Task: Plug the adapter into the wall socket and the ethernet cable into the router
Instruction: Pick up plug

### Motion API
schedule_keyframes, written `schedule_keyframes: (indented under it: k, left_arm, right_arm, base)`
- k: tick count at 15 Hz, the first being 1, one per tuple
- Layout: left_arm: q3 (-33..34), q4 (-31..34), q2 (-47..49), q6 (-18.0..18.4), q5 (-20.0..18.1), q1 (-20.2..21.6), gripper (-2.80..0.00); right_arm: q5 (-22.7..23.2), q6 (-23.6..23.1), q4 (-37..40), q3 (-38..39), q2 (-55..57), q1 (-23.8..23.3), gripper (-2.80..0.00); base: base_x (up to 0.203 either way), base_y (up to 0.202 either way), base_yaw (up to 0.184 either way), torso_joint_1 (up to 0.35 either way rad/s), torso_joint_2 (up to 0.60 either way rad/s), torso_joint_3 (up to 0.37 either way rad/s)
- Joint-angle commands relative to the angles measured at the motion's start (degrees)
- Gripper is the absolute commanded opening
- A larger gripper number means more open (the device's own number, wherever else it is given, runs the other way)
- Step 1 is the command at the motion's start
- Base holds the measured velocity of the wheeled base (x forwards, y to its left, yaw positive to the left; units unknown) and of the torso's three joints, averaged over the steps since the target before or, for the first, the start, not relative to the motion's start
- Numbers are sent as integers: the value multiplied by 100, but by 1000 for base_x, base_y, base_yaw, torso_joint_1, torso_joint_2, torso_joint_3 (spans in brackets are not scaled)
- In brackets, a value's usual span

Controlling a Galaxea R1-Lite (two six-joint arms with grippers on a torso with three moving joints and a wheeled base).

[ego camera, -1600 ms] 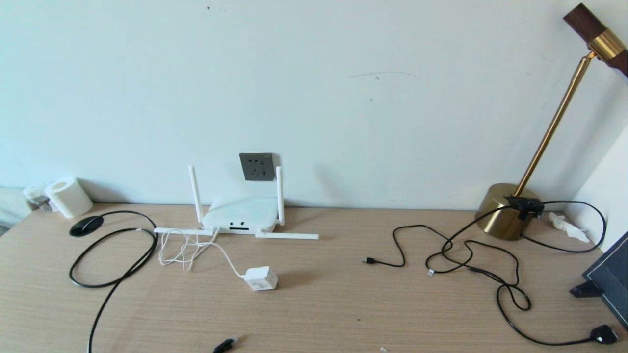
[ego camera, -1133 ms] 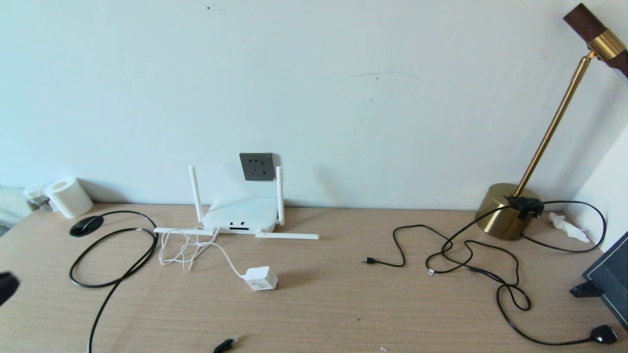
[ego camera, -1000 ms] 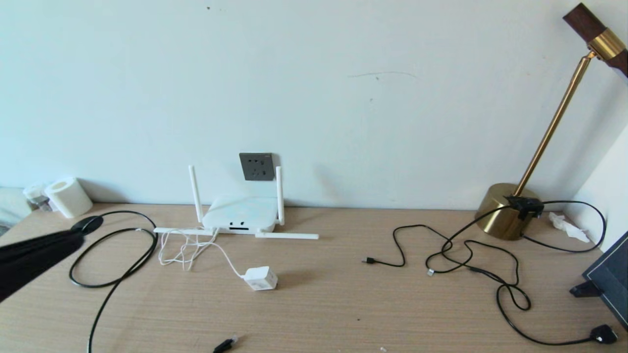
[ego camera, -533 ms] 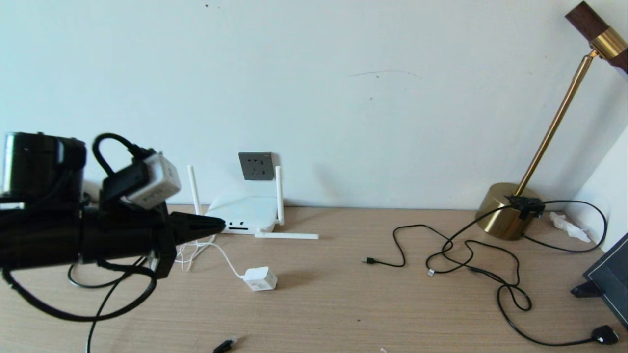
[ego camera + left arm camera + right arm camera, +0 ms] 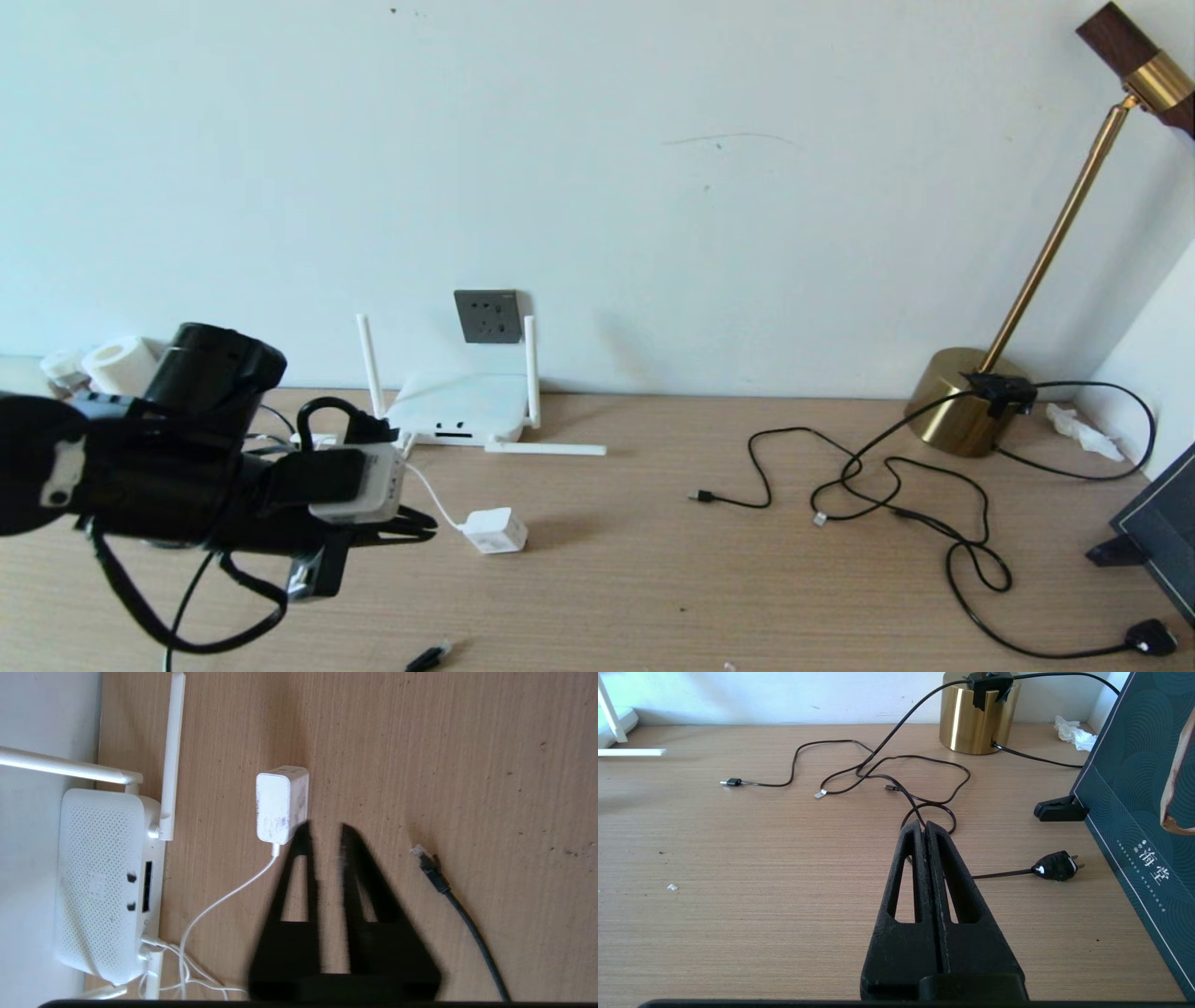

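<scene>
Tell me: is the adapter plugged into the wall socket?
No. The adapter lies on the table; the wall socket is empty.

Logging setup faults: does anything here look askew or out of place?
Router: two antennas stand upright, two lie flat on the desk. A crumpled tissue sits beside the lamp base.

Wooden desk (image 5: 653, 579) — router (image 5: 457, 411), adapter (image 5: 497, 529), lamp (image 5: 962, 401) on it.

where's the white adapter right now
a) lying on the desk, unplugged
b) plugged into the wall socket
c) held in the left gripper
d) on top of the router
a: the adapter lies flat on the desk, with the left gripper just short of it.
</scene>
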Motion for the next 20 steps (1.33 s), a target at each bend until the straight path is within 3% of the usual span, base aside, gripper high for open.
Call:
schedule_keyframes:
  k: [1, 6, 9, 13, 17, 20]
  left_arm:
    - [-510, 327, 436, 429, -11, 4, 0]
    - [-2503, 1605, 1844, 2372, 172, -26, 0]
    - [-3193, 1994, 2493, 2695, 445, -40, 0]
    - [-3197, 2297, 2737, 2485, 486, -283, 0]
    - [-3225, 2383, 2775, 1245, 675, -848, 0]
    - [-3525, 2395, 3103, 996, 730, -1024, 0]
  right_arm:
    - [-2, 1, 1, 0, 0, 2, -280]
    - [6, 1, -3, 0, 0, 2, -280]
    - [-2, 1, -3, 0, 0, 2, -280]
    - [-2, 1, -3, 0, 0, 2, -280]
    - [-2, 1, -3, 0, 0, 2, -280]
    - [-2, 1, -3, 0, 0, 2, -280]
  base:
    - [0, 0, 0, 0, 0, 0]
    - [0, 0, 0, 0, 0, 0]
    - [0, 0, 0, 0, 0, 0]
    - [0, 0, 0, 0, 0, 0]
    - [0, 0, 0, 0, 0, 0]
    - [0, 0, 0, 0, 0, 0]
